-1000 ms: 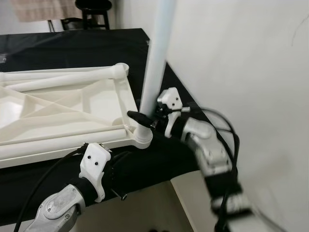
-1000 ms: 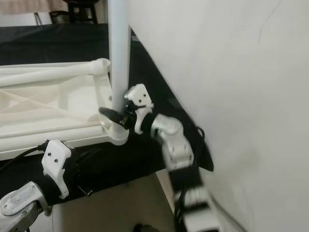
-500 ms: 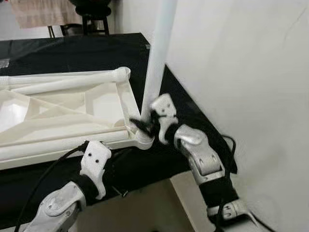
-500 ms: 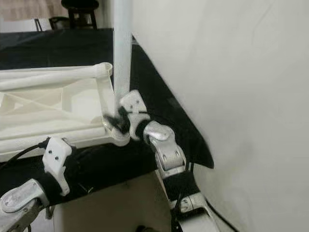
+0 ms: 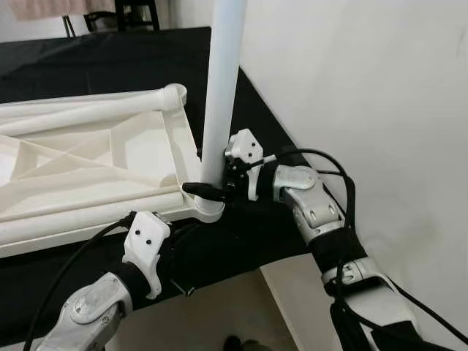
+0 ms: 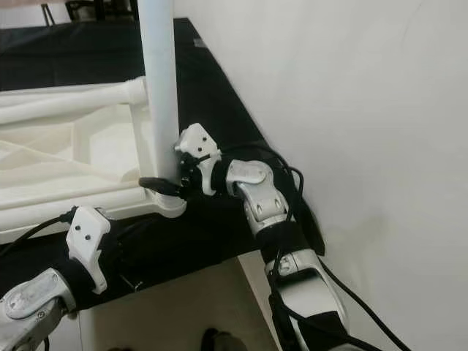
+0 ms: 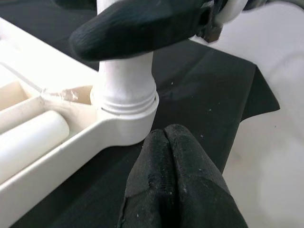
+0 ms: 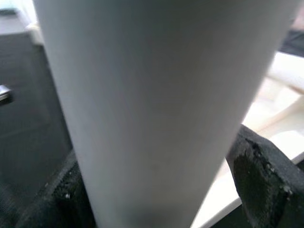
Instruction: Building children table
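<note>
White plastic tabletop [image 5: 80, 172], upside down on a black cloth [image 5: 110, 66], ribbed underside facing up. At its near right corner, a round socket [image 5: 208, 210] with a white leg [image 5: 221, 88] standing upright in it, rising out of frame. At the far right corner, a second, open socket [image 5: 174, 93]. A loose white leg [image 7: 28, 142] lying inside the frame along the near edge.

Right gripper [image 5: 210, 187] clamped on the upright leg just above the socket, one black finger [image 5: 201, 190] wrapped across the front of the leg, the other behind it. From the right wrist, the leg [image 8: 156, 109] close up between two black fingertips [image 8: 263, 180] pressed to its sides. Silver right arm [image 5: 314, 212] reaching in from the right, black cables looping over it, close to a white wall [image 5: 365, 95].

Left gripper [image 7: 175, 185] low in front of the table's near edge, fingers pressed together, holding nothing. From the left wrist, its joined black fingertips just short of the corner socket [image 7: 126, 107], not touching, with the right gripper's finger [image 7: 137, 26] crossing the leg above. Left arm [image 5: 95, 311] angled up from below, white wrist housing [image 5: 146, 248] just under the tabletop's edge.

Pale floor [image 5: 219, 314] below the cloth's hanging edge. Dark stool legs [image 5: 124, 14] beyond the far side.
</note>
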Tool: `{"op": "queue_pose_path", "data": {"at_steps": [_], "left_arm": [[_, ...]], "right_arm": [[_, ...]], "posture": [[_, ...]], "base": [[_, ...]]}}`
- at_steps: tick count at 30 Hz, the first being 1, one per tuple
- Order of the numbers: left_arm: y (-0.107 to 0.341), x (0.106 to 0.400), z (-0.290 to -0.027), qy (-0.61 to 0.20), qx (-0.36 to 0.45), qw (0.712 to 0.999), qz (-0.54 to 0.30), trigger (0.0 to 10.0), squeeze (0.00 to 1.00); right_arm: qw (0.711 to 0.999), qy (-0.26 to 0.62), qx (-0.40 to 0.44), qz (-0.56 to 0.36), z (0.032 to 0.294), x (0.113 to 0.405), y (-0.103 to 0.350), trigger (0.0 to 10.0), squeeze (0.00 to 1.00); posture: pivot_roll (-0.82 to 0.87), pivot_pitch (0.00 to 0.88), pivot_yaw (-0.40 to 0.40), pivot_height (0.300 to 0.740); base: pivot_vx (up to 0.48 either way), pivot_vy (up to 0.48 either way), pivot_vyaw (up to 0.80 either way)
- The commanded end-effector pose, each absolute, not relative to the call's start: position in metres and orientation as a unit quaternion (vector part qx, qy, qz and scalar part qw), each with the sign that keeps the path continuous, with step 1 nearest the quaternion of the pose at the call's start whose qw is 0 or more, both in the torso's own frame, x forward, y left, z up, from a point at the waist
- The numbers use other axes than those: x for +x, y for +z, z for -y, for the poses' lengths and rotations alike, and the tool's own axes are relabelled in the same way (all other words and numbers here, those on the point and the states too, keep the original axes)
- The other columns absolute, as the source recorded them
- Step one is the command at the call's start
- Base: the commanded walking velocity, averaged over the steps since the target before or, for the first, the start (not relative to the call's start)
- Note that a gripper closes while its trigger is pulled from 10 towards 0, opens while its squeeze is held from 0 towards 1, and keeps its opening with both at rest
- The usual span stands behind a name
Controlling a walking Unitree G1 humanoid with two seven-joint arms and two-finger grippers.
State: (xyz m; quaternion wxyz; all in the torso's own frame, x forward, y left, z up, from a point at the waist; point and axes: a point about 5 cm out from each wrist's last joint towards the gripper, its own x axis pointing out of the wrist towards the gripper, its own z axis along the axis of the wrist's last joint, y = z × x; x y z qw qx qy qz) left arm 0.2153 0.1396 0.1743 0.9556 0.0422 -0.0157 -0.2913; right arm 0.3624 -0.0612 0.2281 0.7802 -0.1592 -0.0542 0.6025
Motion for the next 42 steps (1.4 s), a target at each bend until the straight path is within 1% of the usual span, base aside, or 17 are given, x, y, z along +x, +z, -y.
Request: {"op": "queue_pose_path", "data": {"at_steps": [1,2,3,9,18,22,23,24,25,26,27,30,37,38,40,41,42], "left_arm": [[0.173,0.212,-0.137,-0.296,0.037,0.954,0.013,10.0,0.0],[0.172,0.211,-0.137,-0.295,0.037,0.955,0.013,10.0,0.0],[0.172,0.211,-0.137,-0.295,0.037,0.955,0.013,10.0,0.0],[0.171,0.21,-0.136,-0.292,0.036,0.956,0.011,10.0,0.0],[0.17,0.209,-0.135,-0.296,0.035,0.954,0.009,10.0,0.0],[0.17,0.208,-0.135,-0.297,0.034,0.954,0.008,10.0,0.0],[0.17,0.208,-0.135,-0.299,0.034,0.953,0.006,10.0,0.0],[0.17,0.208,-0.135,-0.299,0.034,0.953,0.006,10.0,0.0],[0.17,0.208,-0.136,-0.3,0.034,0.953,0.005,10.0,0.0],[0.17,0.208,-0.136,-0.3,0.034,0.953,0.005,10.0,0.0],[0.17,0.208,-0.136,-0.301,0.034,0.953,0.005,10.0,0.0],[0.17,0.209,-0.137,-0.304,0.033,0.952,0.004,10.0,0.0],[0.172,0.212,-0.133,-0.309,0.033,0.95,0.008,10.0,0.0],[0.172,0.213,-0.133,-0.308,0.034,0.951,0.009,10.0,0.0],[0.172,0.213,-0.133,-0.307,0.035,0.951,0.01,10.0,0.0],[0.173,0.214,-0.134,-0.305,0.036,0.952,0.011,10.0,0.0],[0.173,0.214,-0.134,-0.304,0.036,0.952,0.012,10.0,0.0]], "right_arm": [[0.768,0.618,-0.159,0.053,0.06,0.361,0.226,10.0,0.0],[0.76,0.629,-0.153,0.052,0.06,0.362,0.229,9.4,0.0],[0.753,0.64,-0.143,0.052,0.062,0.364,0.233,0.0,0.0],[0.723,0.676,-0.13,0.049,0.068,0.365,0.239,0.0,0.0],[0.72,0.683,-0.115,0.046,0.076,0.365,0.231,0.0,0.0],[0.764,0.632,-0.125,0.047,0.083,0.367,0.222,0.0,0.0],[0.857,0.504,-0.095,0.036,0.084,0.373,0.208,0.0,0.0],[0.857,0.504,-0.095,0.036,0.084,0.373,0.208,0.0,0.0],[0.914,0.394,-0.094,0.026,0.087,0.375,0.197,0.0,0.0],[0.914,0.394,-0.094,0.026,0.087,0.375,0.197,0.0,0.0],[0.955,0.281,-0.094,0.001,0.091,0.367,0.18,0.0,0.0],[0.952,0.29,-0.099,-0.023,0.075,0.336,0.155,0.0,0.0],[0.935,0.341,-0.094,-0.009,0.06,0.345,0.166,0.0,0.0],[0.929,0.356,-0.097,0.001,0.057,0.35,0.174,10.0,0.0],[0.924,0.369,-0.099,0.008,0.055,0.353,0.18,10.0,0.0],[0.911,0.402,-0.096,0.022,0.052,0.355,0.187,10.0,0.26],[0.891,0.443,-0.088,0.035,0.047,0.354,0.197,10.0,1.0]], "posture": [[0.13,0.211,-0.163,0.74],[0.14,0.214,-0.166,0.74],[0.14,0.215,-0.169,0.74],[0.13,0.216,-0.171,0.74],[0.12,0.22,-0.166,0.74],[0.11,0.227,-0.163,0.74],[0.1,0.231,-0.16,0.74],[0.1,0.231,-0.16,0.74],[0.1,0.231,-0.16,0.74],[0.1,0.231,-0.16,0.74],[0.09,0.238,-0.149,0.74],[0.08,0.227,-0.136,0.74],[0.09,0.217,-0.141,0.74],[0.09,0.213,-0.144,0.74],[0.09,0.213,-0.144,0.74],[0.1,0.212,-0.144,0.74],[0.09,0.21,-0.145,0.74]], "base": [[0.0,0.0,0.0],[0.0,0.0,0.0],[0.0,0.0,0.0],[0.0,0.0,0.0],[0.0,0.0,0.0],[0.0,0.0,0.0],[0.0,0.0,0.0],[0.0,0.0,0.0],[0.0,0.0,0.0],[0.0,0.0,0.0],[0.0,0.0,0.0],[0.0,0.0,0.0],[0.0,0.0,0.0],[0.0,0.0,0.0],[0.0,0.0,0.0],[0.0,0.0,0.0],[0.0,0.0,0.0]]}}
